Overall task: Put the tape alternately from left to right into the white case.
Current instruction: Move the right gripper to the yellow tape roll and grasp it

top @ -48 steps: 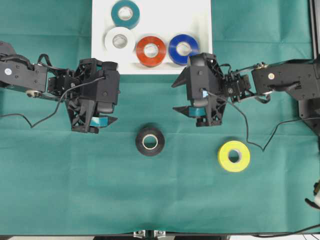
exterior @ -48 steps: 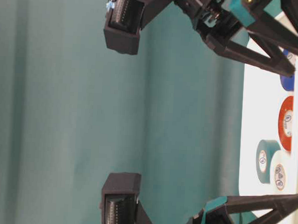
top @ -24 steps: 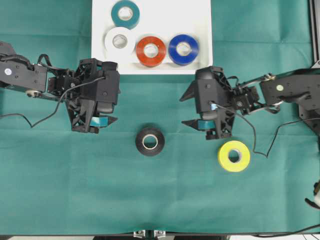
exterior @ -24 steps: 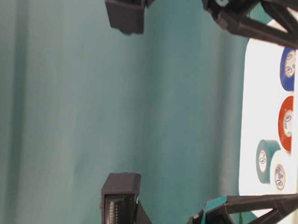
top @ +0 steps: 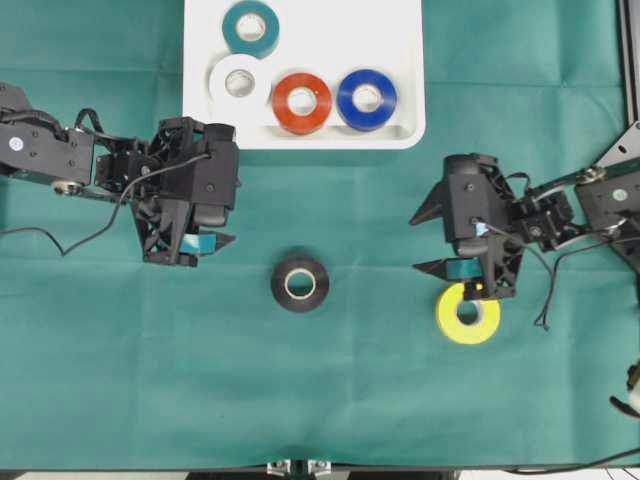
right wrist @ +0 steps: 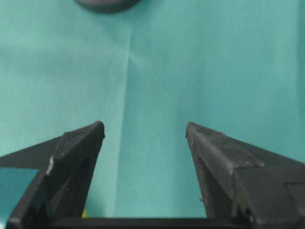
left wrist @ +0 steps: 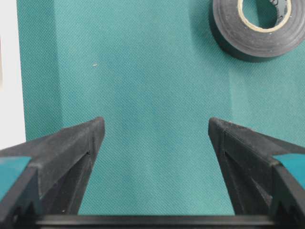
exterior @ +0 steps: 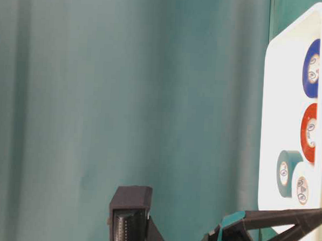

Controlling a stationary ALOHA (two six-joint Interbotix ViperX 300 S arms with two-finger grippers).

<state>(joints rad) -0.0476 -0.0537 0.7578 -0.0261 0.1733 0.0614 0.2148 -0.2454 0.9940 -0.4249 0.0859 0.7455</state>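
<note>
The white case (top: 330, 30) at the far edge holds the teal (top: 250, 28), white (top: 240, 80), red-orange (top: 302, 102) and blue (top: 367, 98) tape rolls. A black roll (top: 300, 283) lies flat on the green cloth in the middle. To its left, my left gripper (top: 230, 185) hangs open and empty, and the left wrist view (left wrist: 156, 125) has the black roll (left wrist: 228, 38) ahead to the right. My right gripper (top: 412, 244) is open and empty, its body over the top edge of the yellow roll (top: 468, 315). Between its fingertips (right wrist: 144, 126) there is only cloth.
The green cloth (top: 150, 380) covers the whole table. Cables trail from both arms across it. The table-level view has the case (exterior: 280, 105) at the right with several rolls in it, and parts of my left arm along the bottom edge.
My right gripper has moved from the case's front right corner down and to the right, over the yellow roll, and has left the table-level view. The left arm has not moved.
</note>
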